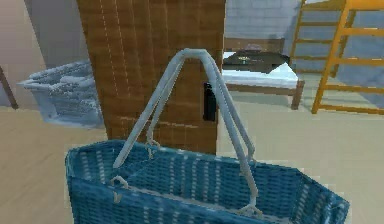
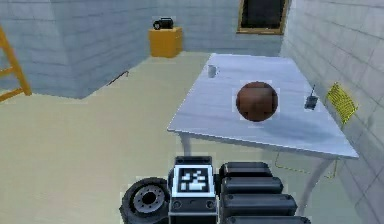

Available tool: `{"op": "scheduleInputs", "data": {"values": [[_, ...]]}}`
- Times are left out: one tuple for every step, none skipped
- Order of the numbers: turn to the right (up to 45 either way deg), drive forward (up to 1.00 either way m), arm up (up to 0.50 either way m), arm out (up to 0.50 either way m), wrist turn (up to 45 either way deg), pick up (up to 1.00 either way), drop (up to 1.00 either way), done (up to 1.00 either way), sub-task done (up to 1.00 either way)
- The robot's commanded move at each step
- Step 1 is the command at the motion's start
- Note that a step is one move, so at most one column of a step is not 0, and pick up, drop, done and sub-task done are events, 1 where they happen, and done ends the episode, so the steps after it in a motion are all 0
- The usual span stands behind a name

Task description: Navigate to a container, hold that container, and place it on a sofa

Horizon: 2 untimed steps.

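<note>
The blue woven basket (image 1: 205, 185) is up off the floor dead ahead; my jaws, seemingly tucked by the tabletop's (image 2: 218, 120) near edge, point sideways, and I cannot tell whether they hold anything.

Stretch's forward camera faces ahead and slightly down, so near a blue woven basket (image 1: 200, 185) that the rim runs off the bottom edge, with a wooden panel (image 1: 150, 60) close behind. The arm side camera looks out and down from the body, past dark arm parts (image 2: 250, 190) at the near edge to a white table (image 2: 215, 110) close by. An orange ladder frame (image 1: 333, 55) at the forward view's right seems to match the orange frame (image 2: 6, 60) at the arm side view's left.
</note>
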Motion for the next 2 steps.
{"op": "scheduleInputs", "data": {"values": [[0.0, 0.05, 0.0, 0.0, 0.0, 0.0, 0.0, 0.0, 0.0], [-45.0, 0.0, 0.0, 0.0, 0.0, 0.0, 0.0, 0.0, 0.0]]}}
